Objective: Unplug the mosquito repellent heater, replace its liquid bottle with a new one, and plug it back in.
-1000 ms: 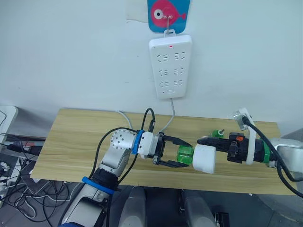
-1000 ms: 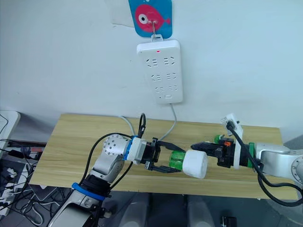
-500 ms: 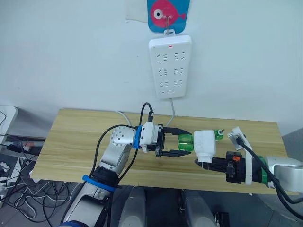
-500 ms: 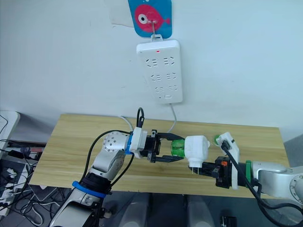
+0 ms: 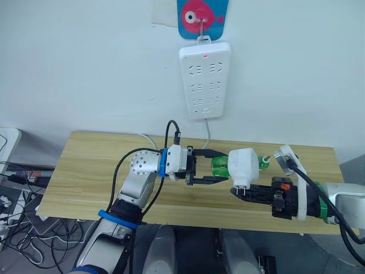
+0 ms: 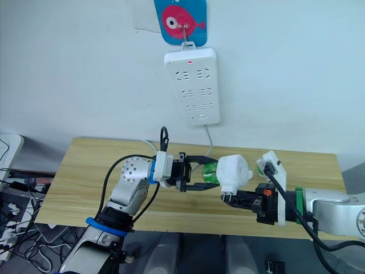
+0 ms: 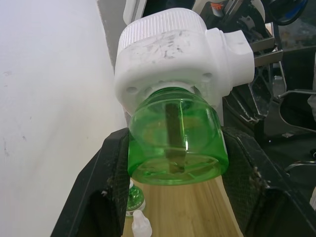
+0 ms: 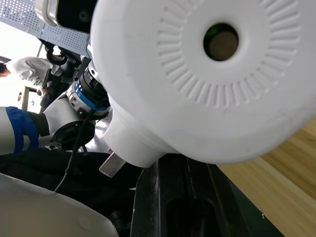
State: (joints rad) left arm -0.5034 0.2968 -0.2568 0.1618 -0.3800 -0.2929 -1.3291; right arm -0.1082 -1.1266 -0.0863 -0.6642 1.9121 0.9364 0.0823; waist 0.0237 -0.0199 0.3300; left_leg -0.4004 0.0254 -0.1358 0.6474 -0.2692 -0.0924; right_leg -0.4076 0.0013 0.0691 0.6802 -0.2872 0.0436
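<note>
The small white rounded plastic mosquito repellent heater (image 5: pixel 242 165) is held in the air above the light wooden table (image 5: pixel 85 165), between the robot's 2 arms, with its 2 metal plug prongs (image 5: pixel 244 189) pointing down and its round top vent facing the right wrist camera. A translucent green liquid bottle (image 5: pixel 219 166) is seated in the heater's base. The left gripper (image 5: pixel 206 166) has its 2 black fingers (image 7: pixel 106 197) clamped on the green bottle from either side. The right gripper (image 5: pixel 242 191) sits just beneath the heater at the prongs; whether it grips them cannot be told. A second green bottle (image 5: pixel 263 162) stands on the table behind the heater. On the wall above hangs a long white power strip (image 5: pixel 204 79) with a red light, below a blue fish-print hook card (image 5: pixel 202 16).
</note>
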